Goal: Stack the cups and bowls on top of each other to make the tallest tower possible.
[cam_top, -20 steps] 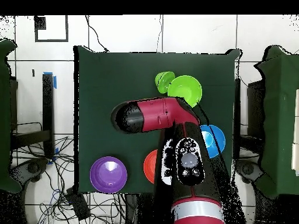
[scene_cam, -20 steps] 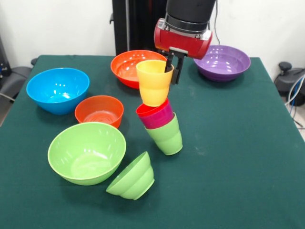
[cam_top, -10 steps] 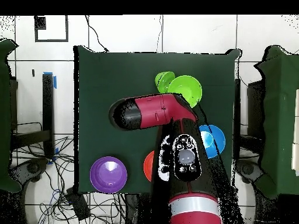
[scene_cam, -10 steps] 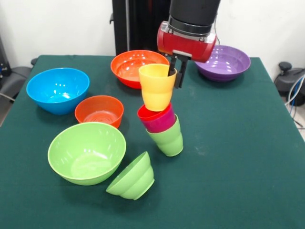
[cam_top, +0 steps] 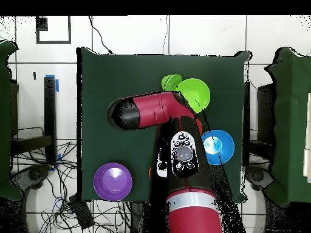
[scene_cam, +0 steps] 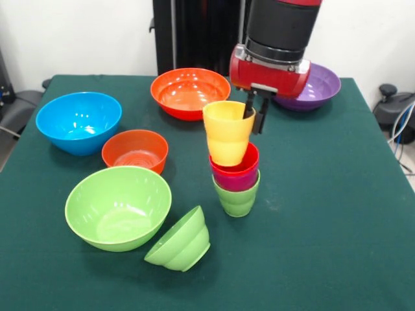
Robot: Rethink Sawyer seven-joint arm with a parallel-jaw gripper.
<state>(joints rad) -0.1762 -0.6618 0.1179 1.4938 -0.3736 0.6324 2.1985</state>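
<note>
The Sawyer arm's gripper pinches the right rim of a yellow cup, one finger inside the mouth and one outside. That cup is held over a nested tower near the middle of the green table: its base is at the mouth of a red cup, which sits in a purple cup, which sits in a light-green cup standing on the cloth. The column stands mouth-up, with the yellow cup tilted slightly. The blue bowl, large orange bowl, purple bowl, small orange-red bowl and large light-green bowl appear empty. A small light-green bowl lies tipped beside the last. No lettering is legible.
</note>
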